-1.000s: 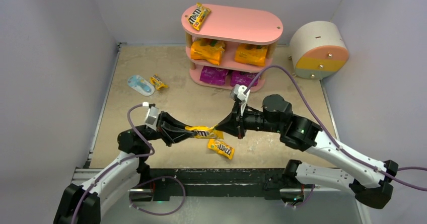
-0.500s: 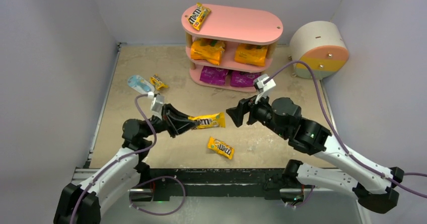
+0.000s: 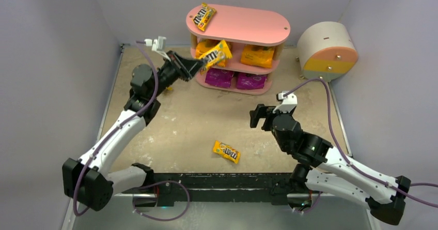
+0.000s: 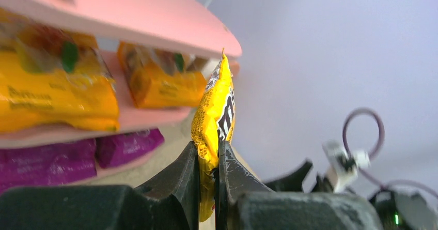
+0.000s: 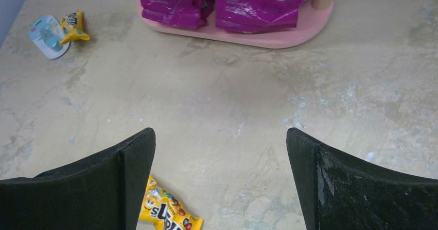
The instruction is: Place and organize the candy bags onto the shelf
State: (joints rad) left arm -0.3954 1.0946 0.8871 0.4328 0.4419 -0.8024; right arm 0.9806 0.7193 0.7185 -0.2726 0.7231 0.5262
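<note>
The pink shelf [image 3: 243, 26] stands at the back. One yellow packet [image 3: 203, 16] lies on its top board, two orange bags [image 3: 257, 56] on the middle board, and two purple bags [image 3: 219, 77] on the bottom board [image 5: 268, 36]. My left gripper [image 3: 195, 63] is shut on another yellow packet [image 3: 214, 54], held in the air at the shelf's front left, near the middle tier. The left wrist view shows that packet [image 4: 217, 111] pinched upright between the fingers [image 4: 208, 146]. My right gripper [image 3: 258, 117] hangs open and empty over the table. A third yellow packet [image 3: 226, 151] lies near the front, and a fourth [image 5: 73, 26] at far left.
A round cream drawer unit [image 3: 326, 50] with pink and yellow fronts stands right of the shelf. A flat light-blue-and-white item [image 5: 45, 36] lies beside the far-left packet. Grey walls close in the table on three sides.
The right gripper let go of the yellow packet, opened wide and drew back to the right. The left arm carried the packet from mid-table up to the shelf's left front.
</note>
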